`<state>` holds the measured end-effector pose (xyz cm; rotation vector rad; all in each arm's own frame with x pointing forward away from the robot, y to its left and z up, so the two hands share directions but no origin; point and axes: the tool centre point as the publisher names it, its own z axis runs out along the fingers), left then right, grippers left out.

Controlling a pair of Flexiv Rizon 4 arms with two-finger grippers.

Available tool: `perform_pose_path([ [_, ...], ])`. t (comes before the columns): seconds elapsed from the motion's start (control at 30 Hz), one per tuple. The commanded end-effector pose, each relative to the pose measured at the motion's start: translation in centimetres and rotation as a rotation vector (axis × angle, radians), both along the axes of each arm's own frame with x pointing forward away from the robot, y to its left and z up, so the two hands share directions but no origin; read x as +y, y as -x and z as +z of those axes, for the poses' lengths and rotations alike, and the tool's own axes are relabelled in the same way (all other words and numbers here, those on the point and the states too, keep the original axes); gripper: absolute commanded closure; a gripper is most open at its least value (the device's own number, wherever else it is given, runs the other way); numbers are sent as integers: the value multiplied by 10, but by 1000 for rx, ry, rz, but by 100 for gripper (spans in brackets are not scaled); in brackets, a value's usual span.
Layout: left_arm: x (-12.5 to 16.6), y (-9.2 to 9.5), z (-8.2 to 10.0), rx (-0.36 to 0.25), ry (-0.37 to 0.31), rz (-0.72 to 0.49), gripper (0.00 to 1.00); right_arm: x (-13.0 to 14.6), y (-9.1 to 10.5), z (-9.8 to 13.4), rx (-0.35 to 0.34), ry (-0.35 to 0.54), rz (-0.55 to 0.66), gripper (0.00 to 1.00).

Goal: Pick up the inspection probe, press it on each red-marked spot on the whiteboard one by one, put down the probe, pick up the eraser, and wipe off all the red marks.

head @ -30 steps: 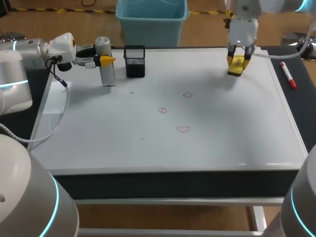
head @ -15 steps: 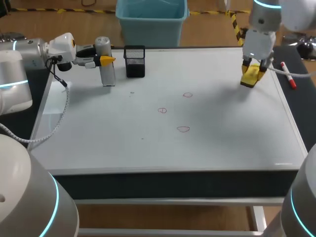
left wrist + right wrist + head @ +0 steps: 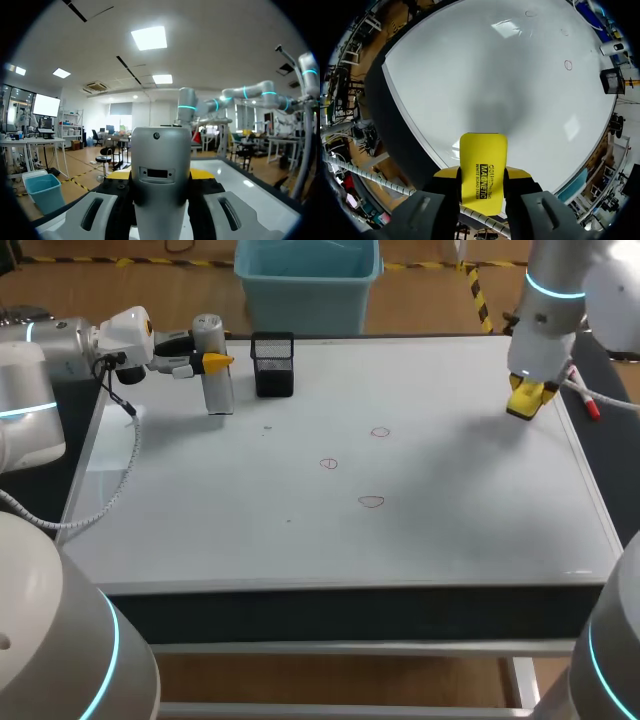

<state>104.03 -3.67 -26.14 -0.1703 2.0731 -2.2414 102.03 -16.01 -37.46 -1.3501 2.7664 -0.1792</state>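
The silver inspection probe (image 3: pixel 219 390) stands upright at the whiteboard's (image 3: pixel 300 530) far left, with my left gripper (image 3: pixel 212 361) shut on its upper part. The left wrist view shows the probe (image 3: pixel 160 150) filling the gap between the fingers of that gripper (image 3: pixel 160 175). My right gripper (image 3: pixel 528 390) is shut on the yellow eraser (image 3: pixel 522 406), just above the board near its far right edge. In the right wrist view the eraser (image 3: pixel 483 160) juts out ahead of the right gripper (image 3: pixel 483 174). Three small red marks (image 3: pixel 380 431) (image 3: pixel 329 463) (image 3: pixel 372 501) lie mid-board.
A black mesh holder (image 3: pixel 273 364) stands at the back, just right of the probe. A red marker (image 3: pixel 583 391) lies off the board's right edge, close to the right gripper. A cable (image 3: pixel 120 475) hangs from my left arm over the board's left edge.
My right arm has carried the eraser to the right, from the far right part of the board to its right edge. The left arm and probe have not moved.
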Motion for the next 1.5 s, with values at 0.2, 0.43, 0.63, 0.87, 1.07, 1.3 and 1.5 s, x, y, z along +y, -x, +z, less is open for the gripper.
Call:
perform_pose_path([
  [0.2,0,0,0,-2,1,0,100,-4,-35,-6,45,-32,17,100],
  [0.43,0,0,0,-2,1,0,100,0,-46,-10,77,-30,28,100],
  [0.63,0,0,0,-2,1,0,100,0,-51,-13,84,-32,16,100],
  [0.87,0,0,0,-2,1,0,100,1,-55,-12,84,-26,-1,100],
  [1.07,0,0,0,-2,1,0,100,1,-55,-11,84,-28,-14,100],
  [1.3,0,0,0,-2,1,0,100,1,-55,-11,84,-28,-14,100],
  [1.5,0,0,0,-2,1,0,100,1,-55,-11,84,-28,-14,100],
])
